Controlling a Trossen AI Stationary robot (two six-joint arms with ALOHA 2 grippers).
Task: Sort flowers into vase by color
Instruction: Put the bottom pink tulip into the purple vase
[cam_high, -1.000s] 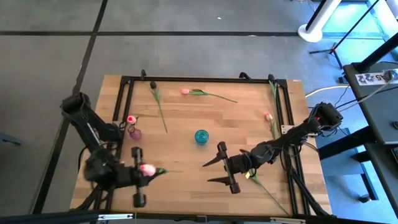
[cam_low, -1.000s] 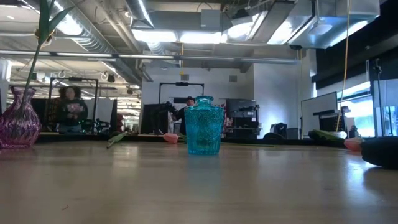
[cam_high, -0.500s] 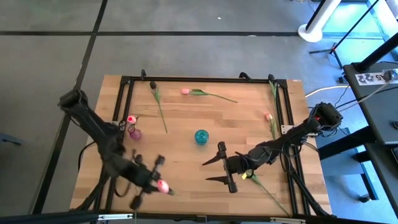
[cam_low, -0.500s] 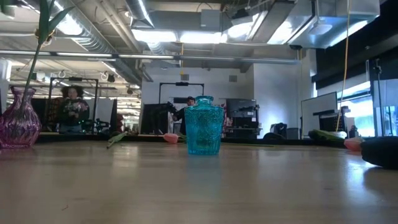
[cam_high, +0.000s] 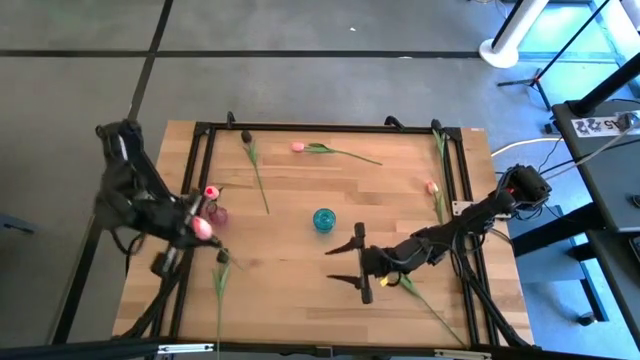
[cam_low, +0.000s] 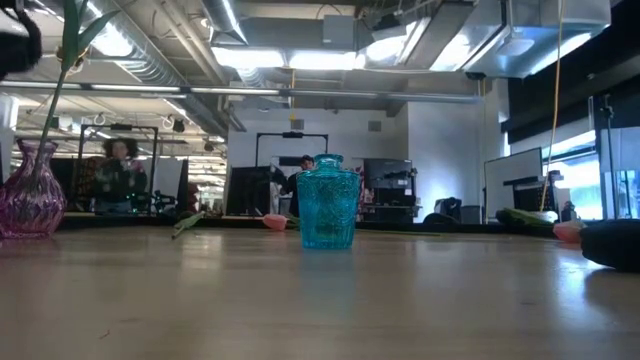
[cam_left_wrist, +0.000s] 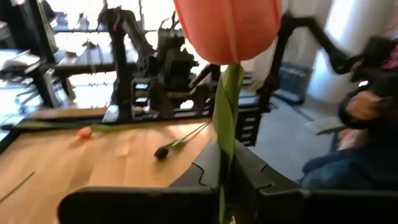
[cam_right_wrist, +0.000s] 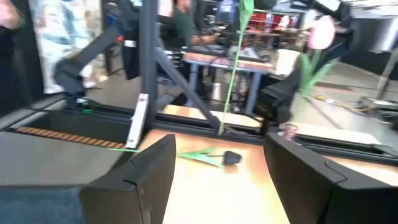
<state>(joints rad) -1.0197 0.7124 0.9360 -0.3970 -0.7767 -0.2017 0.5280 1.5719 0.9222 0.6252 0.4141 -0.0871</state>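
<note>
Risk lies mainly in the long stem: a pink tulip (cam_high: 204, 229) is clamped in the left gripper (cam_high: 197, 226) just beside the purple vase (cam_high: 217, 214), which already carries one pink flower (cam_high: 210, 191), and the trailing stem could be caught on the rim or the vase tipped if the bud end, not the stem end, is brought down first. The left arm is folded back over the table's left edge, its gripper shut on the stem just below the bud. The right gripper (cam_high: 352, 264) is held high near the table's middle, jaws apart and empty, close to the blue vase (cam_high: 323, 219). Other tulips (cam_high: 253, 160) are left lying on the table (cam_high: 300, 190).
</note>
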